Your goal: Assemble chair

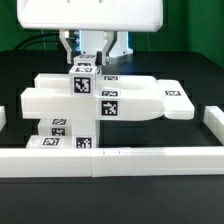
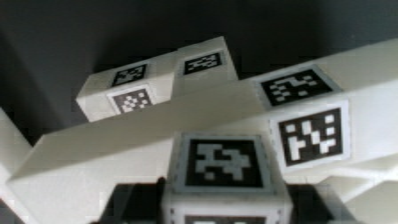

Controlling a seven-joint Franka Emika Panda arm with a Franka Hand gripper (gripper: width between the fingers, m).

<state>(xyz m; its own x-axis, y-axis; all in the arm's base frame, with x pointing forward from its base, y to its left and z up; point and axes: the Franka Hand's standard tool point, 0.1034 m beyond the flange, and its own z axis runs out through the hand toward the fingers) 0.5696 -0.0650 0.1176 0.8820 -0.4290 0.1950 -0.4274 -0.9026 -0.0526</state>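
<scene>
The white chair (image 1: 105, 100) parts sit bunched together on the black worktop (image 1: 190, 190). The fingers (image 1: 83, 62) are clamped on a small tagged block (image 2: 226, 165), which hides their tips.

I see the gripper (image 1: 84, 58) hanging behind the cluster of chair parts (image 1: 105, 100) on the table (image 1: 190, 70), a small block (image 1: 82, 70) between its fingers, and the border rail (image 1: 110, 160) lying in front of everything.
</scene>
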